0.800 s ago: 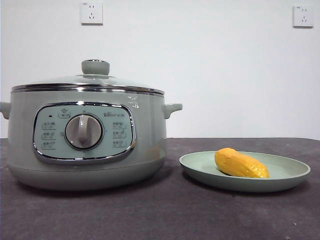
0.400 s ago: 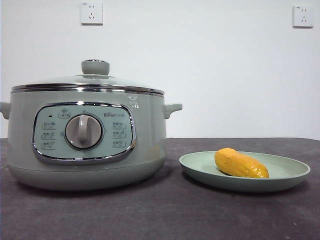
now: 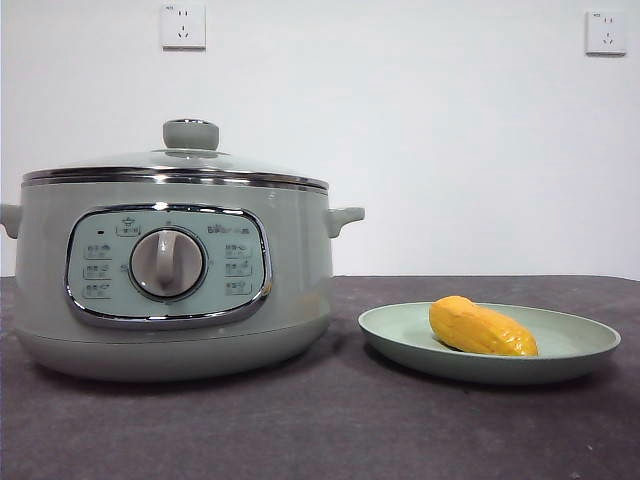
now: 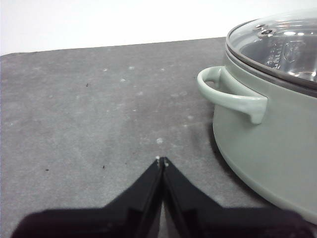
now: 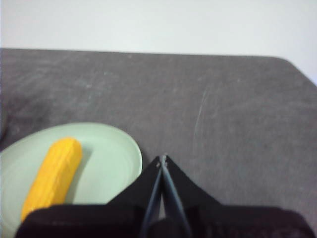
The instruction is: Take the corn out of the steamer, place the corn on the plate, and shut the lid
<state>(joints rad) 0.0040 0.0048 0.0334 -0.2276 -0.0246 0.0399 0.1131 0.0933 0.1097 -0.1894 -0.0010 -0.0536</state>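
With its glass lid (image 3: 175, 162) seated squarely on the chrome rim, the sage-green steamer (image 3: 170, 270) stands at the left of the dark table (image 3: 330, 420), dial and buttons facing the front camera. Just off the pot's side handle (image 4: 230, 94), the left gripper (image 4: 161, 161) hangs above bare tabletop, its black jaws pressed together and holding nothing. To the right of the steamer, near it but not touching, sits the shallow pale green plate (image 3: 585, 350); the corn (image 3: 482, 327) lies inside it, resting on the plate's floor. In the front view the cob's long axis tilts slightly, its blunter end toward the steamer and its tapered end toward the plate's far right. Farther right, the right gripper (image 5: 162, 158) hovers over the table just beside the plate's rim, jaws likewise closed tight and empty, with the cob lying off to one side of it and running roughly parallel to the jaws' line. Neither arm shows in the front view. Judged from this arrangement, all three steps look complete: corn plated, lid shut. Should any correction be needed, the right arm is the nearer one to the corn, the left to the lid.
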